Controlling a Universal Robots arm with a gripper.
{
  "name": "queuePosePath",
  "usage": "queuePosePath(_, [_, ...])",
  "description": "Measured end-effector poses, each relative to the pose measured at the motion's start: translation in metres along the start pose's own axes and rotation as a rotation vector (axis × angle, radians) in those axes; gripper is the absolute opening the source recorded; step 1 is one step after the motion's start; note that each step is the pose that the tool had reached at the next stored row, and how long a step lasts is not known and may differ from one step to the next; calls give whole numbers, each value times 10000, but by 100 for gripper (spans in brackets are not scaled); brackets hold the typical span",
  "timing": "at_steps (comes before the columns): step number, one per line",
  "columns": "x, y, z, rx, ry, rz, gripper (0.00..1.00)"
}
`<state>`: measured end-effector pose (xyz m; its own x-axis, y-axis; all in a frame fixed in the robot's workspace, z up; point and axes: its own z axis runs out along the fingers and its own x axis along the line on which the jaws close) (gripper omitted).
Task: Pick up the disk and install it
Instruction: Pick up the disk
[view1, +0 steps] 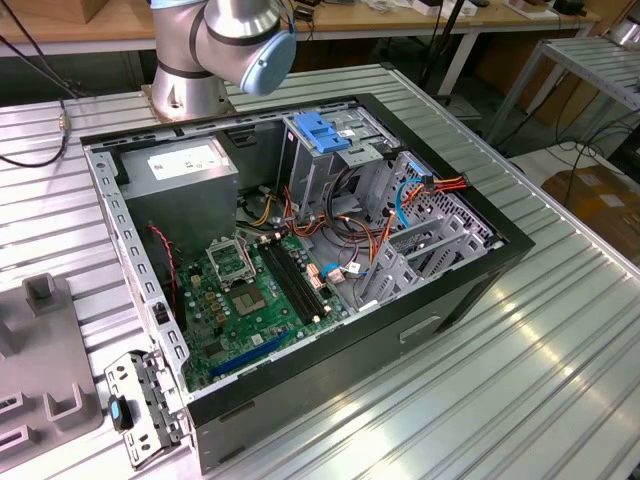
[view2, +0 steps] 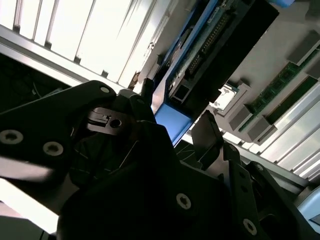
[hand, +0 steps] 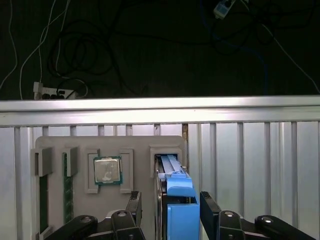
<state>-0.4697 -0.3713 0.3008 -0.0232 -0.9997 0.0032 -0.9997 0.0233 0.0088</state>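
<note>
On the slatted aluminium table (view1: 520, 390), we read the exterior view from its left. A grey fixture tray (view1: 45, 350) sits at the frame's edge. A loose metal bracket (view1: 140, 405) lies just beside the near corner of the open computer case (view1: 440, 290). Inside the case come the grey power supply (view1: 185, 175), the green motherboard (view1: 250, 295) and a drive cage (view1: 320, 175) topped by a light-blue flap (view1: 325, 130). Orange and red cables (view1: 400, 215) trail toward the exterior view's right. The robot arm (view1: 235, 40) rises from the table beyond the case (its silver joint and pale-blue cap hang over the power supply's corner).

In the first wrist view, we see the fixture tray (hand: 135, 150) resting on the table (hand: 250, 165). It carries green memory modules (hand: 65, 187), a processor chip (hand: 107, 171) and then the disk (hand: 179, 187). The disk stands on edge in its own slot of the tray, its blue carrier rails toward the camera. The gripper (hand: 170, 197) straddles it, with one black finger on each side. The fingers (hand: 135, 202) are spread wider than the disk, bare tray shows between this one and the disk's metal side, and nothing is clamped.

In the second wrist view, the gripper (view2: 175, 106) again brackets the blue end of the disk (view2: 200, 60). Its fingers (view2: 207, 132) stand clear of the carrier. The processor chip (view2: 227, 95) and memory modules (view2: 280, 85) lie in the tray beside the disk.
</note>
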Motion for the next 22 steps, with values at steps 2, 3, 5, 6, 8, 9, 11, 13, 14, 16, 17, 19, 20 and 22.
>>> queuePosePath(2, [-18,0,9,-2,-3,1,58])
queuePosePath(3, [-37,1,13,-1,-4,1,58])
queuePosePath(5, [-52,1,21,2,-6,1,58])
queuePosePath(6, [-51,4,22,1,-5,0,58])
queuePosePath(8, [-40,15,25,11,-5,0,58])
queuePosePath(9, [-27,22,27,20,-5,1,58])
queuePosePath(11, [-24,22,33,23,-5,2,58])
queuePosePath(13, [-24,22,38,22,-14,1,58])
queuePosePath(14, [-24,22,39,24,-16,1,58])
queuePosePath(16, [-24,22,40,22,-17,0,57])
queuePosePath(17, [-24,22,40,23,-17,0,57])
queuePosePath(19, [-24,22,40,23,-17,0,50])
queuePosePath(20, [-24,22,40,23,-17,0,50])
queuePosePath(22, [-24,22,40,23,-17,0,50])
